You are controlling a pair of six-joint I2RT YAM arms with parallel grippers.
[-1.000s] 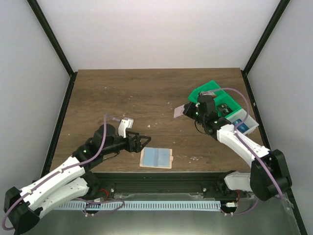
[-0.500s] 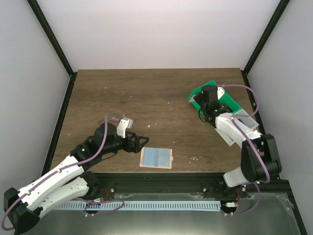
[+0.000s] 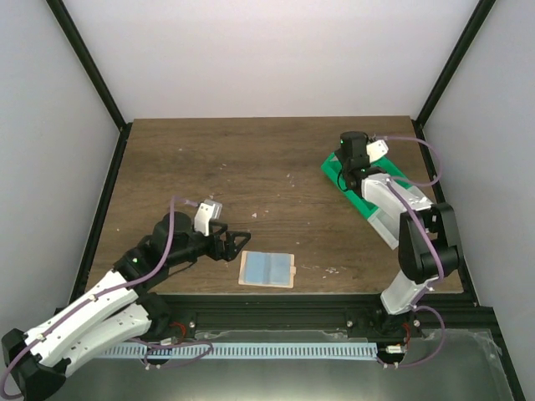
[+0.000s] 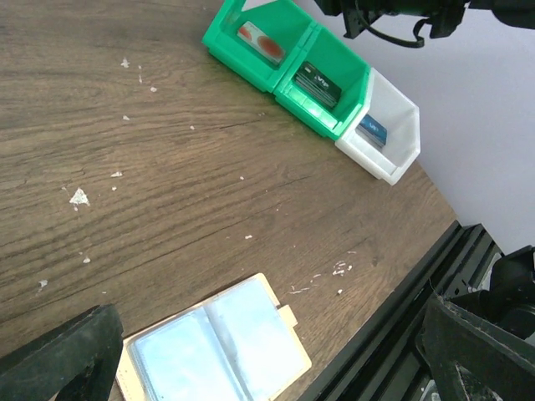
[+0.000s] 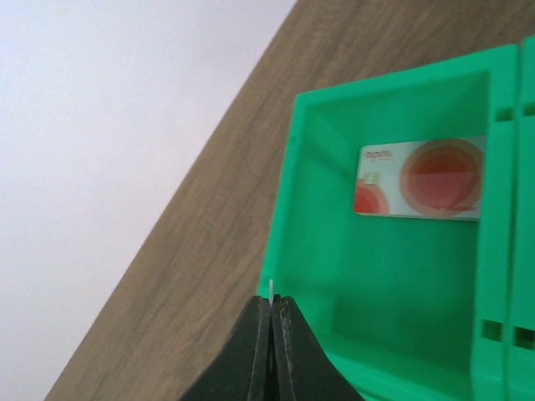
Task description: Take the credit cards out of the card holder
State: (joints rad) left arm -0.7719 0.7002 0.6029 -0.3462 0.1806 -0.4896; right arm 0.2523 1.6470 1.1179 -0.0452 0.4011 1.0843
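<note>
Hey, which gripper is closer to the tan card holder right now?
Left. The left gripper hovers open just left of the card holder, near the front edge; the right gripper is far across the table, over the green tray.

A robotics lab's test cell: plain white panels (image 3: 276,58) and black frame posts (image 3: 88,67) box in the wood-grain counter (image 3: 251,167); along the counter's near edge, a slotted metal rail (image 3: 284,313) carries the cabled left arm (image 3: 92,305) and right arm (image 3: 410,217).

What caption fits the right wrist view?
Right gripper, shut, over a green tray compartment with an orange-circled card inside.
</note>
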